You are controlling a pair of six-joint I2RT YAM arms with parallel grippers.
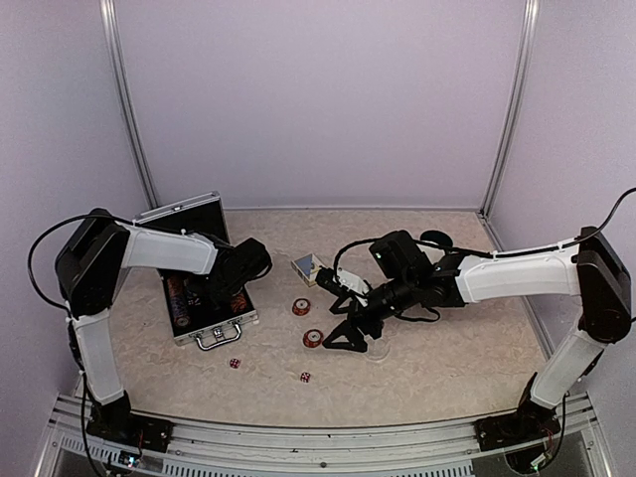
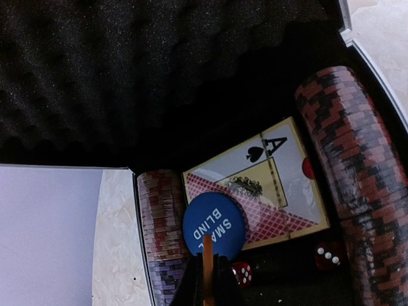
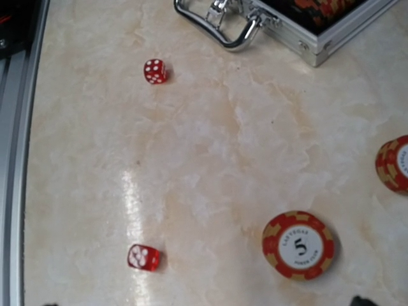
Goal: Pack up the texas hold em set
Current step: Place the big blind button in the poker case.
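Observation:
The silver briefcase (image 1: pixel 194 278) lies open at the left, with black foam in its lid (image 2: pixel 159 76). Inside are two rows of red chips (image 2: pixel 360 172), an ace-of-spades card box (image 2: pixel 268 178), a blue "SMALL BLIND" disc (image 2: pixel 214 225) and two red dice (image 2: pixel 242 273). My left gripper (image 1: pixel 224 293) is inside the case, shut on a thin orange piece (image 2: pixel 208 261) seen edge-on just above the blue disc. My right gripper (image 1: pixel 343 333) is open over the table by a red "5" chip (image 3: pixel 298 245). A second chip (image 3: pixel 394 164) and two dice (image 3: pixel 155 71) (image 3: pixel 144 257) lie loose.
A second card box (image 1: pixel 308 266) lies on the table right of the case. A clear disc (image 1: pixel 380 348) lies just right of my right gripper. The case's chrome handle (image 3: pixel 220 29) faces the table's front. White walls enclose the table on three sides.

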